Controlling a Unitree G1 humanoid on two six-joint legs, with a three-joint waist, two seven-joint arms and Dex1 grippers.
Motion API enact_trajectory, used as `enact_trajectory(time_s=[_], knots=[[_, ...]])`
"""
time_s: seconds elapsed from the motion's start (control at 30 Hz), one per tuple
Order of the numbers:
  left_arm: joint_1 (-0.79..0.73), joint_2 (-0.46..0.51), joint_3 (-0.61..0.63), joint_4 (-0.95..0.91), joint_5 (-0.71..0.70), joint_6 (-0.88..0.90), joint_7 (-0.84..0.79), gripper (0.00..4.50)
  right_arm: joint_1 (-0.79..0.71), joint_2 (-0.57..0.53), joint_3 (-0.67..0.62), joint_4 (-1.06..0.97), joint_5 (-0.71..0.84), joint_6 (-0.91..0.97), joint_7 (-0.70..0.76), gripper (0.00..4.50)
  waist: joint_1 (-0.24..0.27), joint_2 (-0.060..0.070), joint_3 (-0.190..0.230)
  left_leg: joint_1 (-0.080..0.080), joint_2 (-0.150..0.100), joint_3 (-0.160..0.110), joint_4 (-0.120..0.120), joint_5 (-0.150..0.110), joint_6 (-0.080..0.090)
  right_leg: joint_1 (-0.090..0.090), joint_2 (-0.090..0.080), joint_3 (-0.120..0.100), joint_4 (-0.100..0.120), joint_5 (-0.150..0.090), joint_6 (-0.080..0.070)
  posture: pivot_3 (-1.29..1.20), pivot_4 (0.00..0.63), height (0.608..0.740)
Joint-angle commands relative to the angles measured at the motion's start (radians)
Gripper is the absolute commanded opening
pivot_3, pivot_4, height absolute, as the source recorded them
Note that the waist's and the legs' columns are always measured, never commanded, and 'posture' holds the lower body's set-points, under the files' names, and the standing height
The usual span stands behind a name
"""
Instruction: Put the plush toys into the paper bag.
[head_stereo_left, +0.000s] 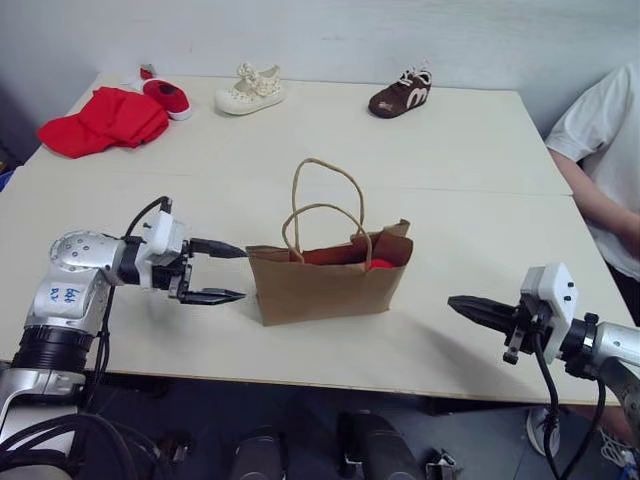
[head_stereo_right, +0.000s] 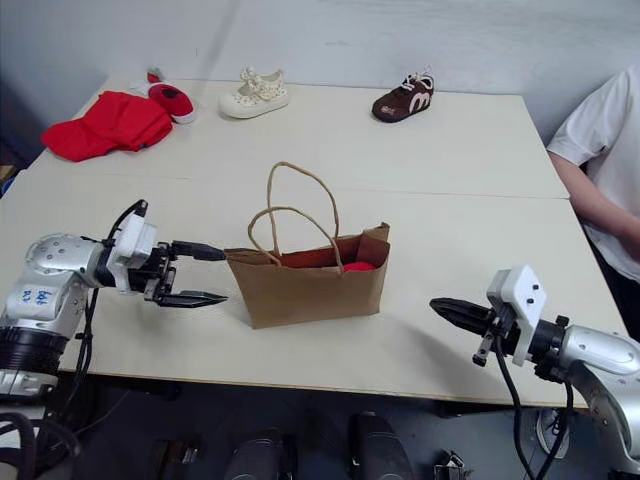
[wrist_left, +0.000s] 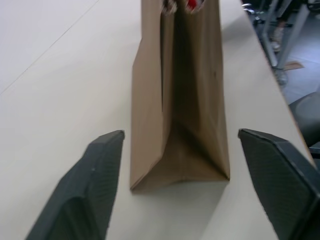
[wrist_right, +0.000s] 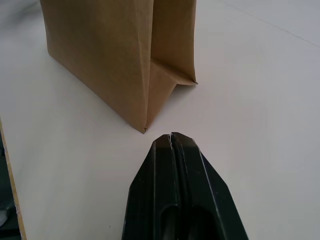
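Head stereo pair looks down over the table (head_stereo_left: 470, 150) — wrist cameras face the paper bag (wrist_left: 180, 100) closely from opposite ends.

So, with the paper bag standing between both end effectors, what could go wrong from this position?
1. The left end effector is open right beside the narrow end of the paper bag; a small push could tip or slide the light bag.
2. A red plush toy sits high at the bag's mouth, so it might spill out if the bag falls.
3. The cord handles stand upright and could snag a finger passing over them.

Red toy (head_stereo_left: 380, 264) mostly hidden in bag (head_stereo_left: 320, 290)
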Motion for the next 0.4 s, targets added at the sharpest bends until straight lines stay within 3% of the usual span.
enact_trajectory(time_s=[0.03,0.13,0.23,0.37,0.4], knots=[[0.11,0.028,0.111,-0.116,-0.006,0.058,0.105,4.5,-0.049,0.017,-0.005,0.018,-0.001,-0.097,0.031,0.98,-0.001,0.0,0.0,0.0,0.0,0.0,0.0,0.0,0.0,0.0,0.0,0.0,0.0,0.0,0.0,0.0,0.15,0.74],[0.3,0.039,0.234,-0.287,-0.027,0.167,0.236,4.5,-0.106,-0.007,0.007,0.076,-0.069,-0.248,0.1,1.99,-0.014,0.0,0.0,0.001,0.001,0.001,-0.001,-0.001,0.0,-0.001,0.0,0.001,0.0,0.0,0.0,0.0,0.15,0.74],[0.535,0.014,0.371,-0.459,0.007,0.182,0.336,4.5,-0.122,-0.071,0.02,0.224,-0.123,-0.416,0.266,3.04,-0.019,0.0,0.0,0.001,0.001,-0.001,-0.002,-0.002,0.0,-0.001,-0.001,0.0,-0.001,0.0,0.0,0.0,0.15,0.74],[0.646,0.004,0.436,-0.522,0.018,0.199,0.389,4.5,-0.175,-0.1,0.052,0.359,-0.161,-0.526,0.339,4.47,-0.002,0.0,0.0,0.001,0.001,0.0,-0.001,-0.002,0.001,0.0,-0.002,0.0,-0.001,0.0,0.0,0.0,0.15,0.74],[0.646,-0.005,0.447,-0.515,0.018,0.213,0.415,4.5,-0.191,-0.088,0.064,0.383,-0.169,-0.541,0.334,4.49,-0.002,0.0,0.0,0.002,0.0,0.0,0.0,-0.002,0.001,0.001,-0.002,0.0,-0.001,0.0,0.0,0.0,0.15,0.74]])
